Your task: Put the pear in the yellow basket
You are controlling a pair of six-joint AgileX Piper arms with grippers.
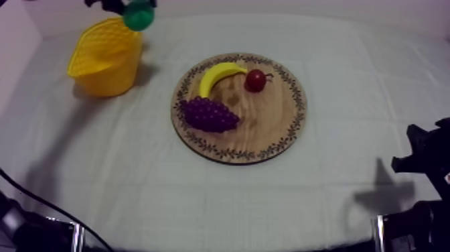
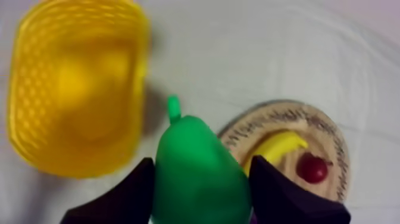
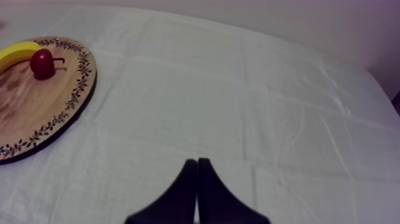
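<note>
Left wrist view: L pincer [image 2: 202, 164] clamped round pear [image 2: 199, 179], nr yellow basket [image 2: 138, 89].

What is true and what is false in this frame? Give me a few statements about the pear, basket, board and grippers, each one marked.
1. The left gripper is shut on the pear. True.
2. The pear lies in the basket. False: it is held in the air close to the basket, not inside it.
3. The board carries a banana, grapes and a small red fruit. True.
4. The right gripper is open. False: its fingers lie together, shut on nothing.
5. The basket stands on the board. False: it stands on the cloth, apart from the board.
</note>
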